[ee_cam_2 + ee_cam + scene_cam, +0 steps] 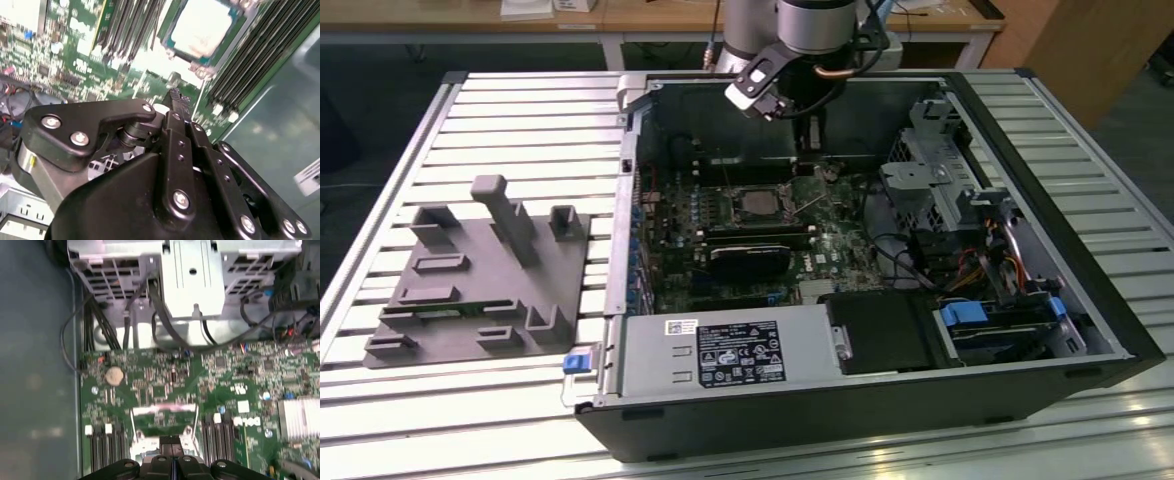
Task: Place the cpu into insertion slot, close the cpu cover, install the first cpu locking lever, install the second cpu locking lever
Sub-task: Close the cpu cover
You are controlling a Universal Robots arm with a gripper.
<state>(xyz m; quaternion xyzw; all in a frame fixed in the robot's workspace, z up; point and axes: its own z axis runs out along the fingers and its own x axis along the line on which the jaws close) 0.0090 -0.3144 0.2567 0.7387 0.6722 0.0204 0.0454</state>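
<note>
Gripper hovers near the socket; fingers pressed together, holding nothing, likely set for pushing, not grasping; cpu lies seated on the motherboard.

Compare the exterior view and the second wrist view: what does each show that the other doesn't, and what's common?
Exterior view: the open case on a slatted table, a grey fixture at the exterior view's left, the power supply and the arm reaching into the case.
Second wrist view: the cpu lying pale face up in its socket, with black memory slots alongside.
Both: the gripper, fingers together, above the green motherboard.
</note>
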